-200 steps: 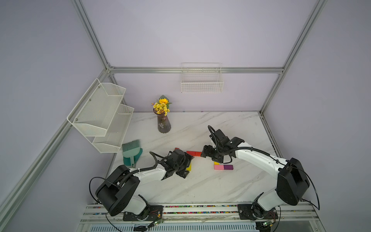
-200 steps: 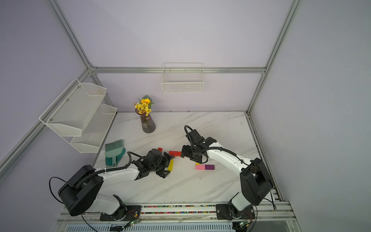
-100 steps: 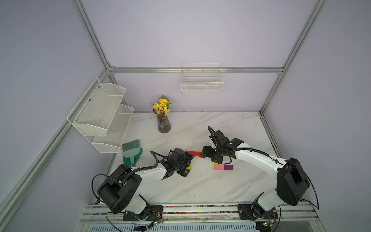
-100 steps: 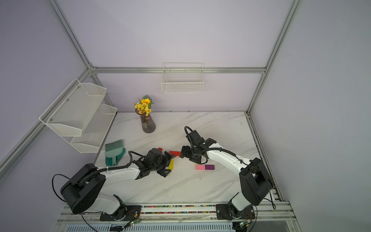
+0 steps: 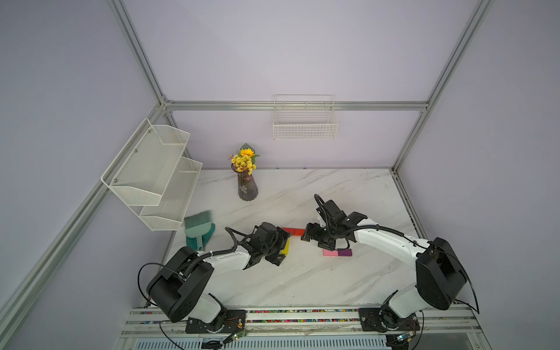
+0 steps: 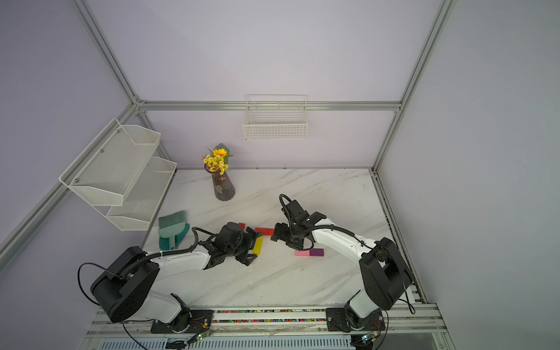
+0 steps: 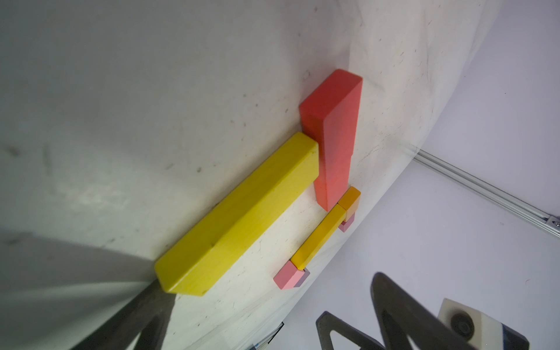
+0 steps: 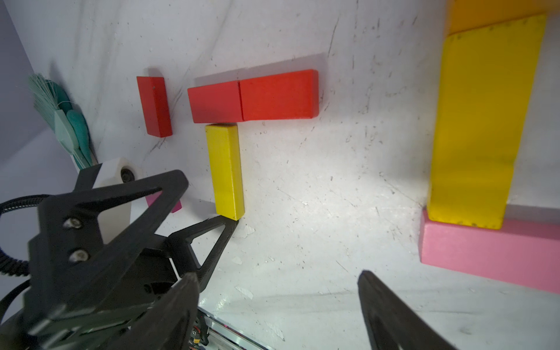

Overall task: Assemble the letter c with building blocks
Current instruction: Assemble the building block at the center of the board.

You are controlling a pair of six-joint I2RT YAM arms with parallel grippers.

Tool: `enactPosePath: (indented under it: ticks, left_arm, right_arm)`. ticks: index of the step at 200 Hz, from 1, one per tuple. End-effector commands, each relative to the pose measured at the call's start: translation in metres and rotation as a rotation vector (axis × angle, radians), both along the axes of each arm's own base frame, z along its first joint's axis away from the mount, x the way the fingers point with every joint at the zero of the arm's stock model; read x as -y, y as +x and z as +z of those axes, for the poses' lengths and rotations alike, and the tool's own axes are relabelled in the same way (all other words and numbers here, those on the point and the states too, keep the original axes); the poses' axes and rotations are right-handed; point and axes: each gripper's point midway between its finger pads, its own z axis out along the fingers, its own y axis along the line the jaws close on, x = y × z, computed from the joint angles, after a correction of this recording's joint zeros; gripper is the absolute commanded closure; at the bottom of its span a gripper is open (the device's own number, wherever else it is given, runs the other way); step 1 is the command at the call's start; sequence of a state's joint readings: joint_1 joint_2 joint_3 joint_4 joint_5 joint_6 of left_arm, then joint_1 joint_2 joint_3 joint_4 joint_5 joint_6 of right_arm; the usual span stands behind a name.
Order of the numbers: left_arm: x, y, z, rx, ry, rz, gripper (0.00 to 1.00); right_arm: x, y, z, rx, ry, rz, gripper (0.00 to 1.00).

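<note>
The left gripper (image 5: 281, 248) stays spread wide and holds nothing. Compared with a second ago it has almost not moved. The yellow block (image 5: 285, 246) lies flat on the table (image 5: 303, 281) just in front of it, in the same place as before. One of its fingers (image 8: 197, 231) reaches with its tip to the near end of this block, touching it or nearly so. The far end of the block meets a row of two red blocks (image 8: 253, 97) at a right angle. So the change is small. It seems the block is already put down and let go, and it now makes a corner of the letter. The right gripper (image 8: 277, 278) sinks slowly. Its jaws are apart and there is nothing between them.

In both top views the right gripper covers what lies under it, and only the red row, a pink block (image 5: 330, 252) and a purple block (image 5: 345, 252) show beside it. The right wrist view shows more: a longer yellow block (image 8: 481, 121) touches the pink one, with an orange block (image 8: 491, 12) at its other end. It also shows a third red block (image 8: 154, 106) lying apart beyond the left gripper, and a magenta block (image 8: 177, 206) half hidden behind the left gripper's finger.
</note>
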State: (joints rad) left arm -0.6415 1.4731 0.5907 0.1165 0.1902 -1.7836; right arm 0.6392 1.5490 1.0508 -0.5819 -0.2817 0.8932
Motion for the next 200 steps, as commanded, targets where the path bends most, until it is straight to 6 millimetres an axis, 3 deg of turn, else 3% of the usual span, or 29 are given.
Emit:
enactPosePath:
  ticks: [1, 38, 46, 141, 200]
  left_arm:
    - [0.002, 0.003, 0.005, 0.021, -0.003, -0.024, 0.0]
    - [-0.002, 0.003, 0.018, 0.036, -0.005, -0.009, 0.0]
    - [-0.006, 0.004, 0.032, 0.061, -0.017, 0.004, 0.0]
    - [-0.105, 0.019, 0.054, 0.056, 0.154, 0.024, 0.0]
    - [-0.133, 0.018, 0.051, 0.028, 0.186, -0.002, 0.0]
  right_arm:
    - [-0.003, 0.004, 0.007, 0.023, 0.051, -0.022, 0.15]
    - [-0.011, 0.006, 0.002, 0.024, 0.118, -0.054, 0.16]
    - [-0.012, 0.006, -0.001, 0.016, 0.129, -0.061, 0.16]
    - [-0.055, 0.019, -0.033, -0.016, 0.196, -0.083, 0.16]
    - [-0.085, 0.027, -0.054, -0.05, 0.217, -0.089, 0.16]
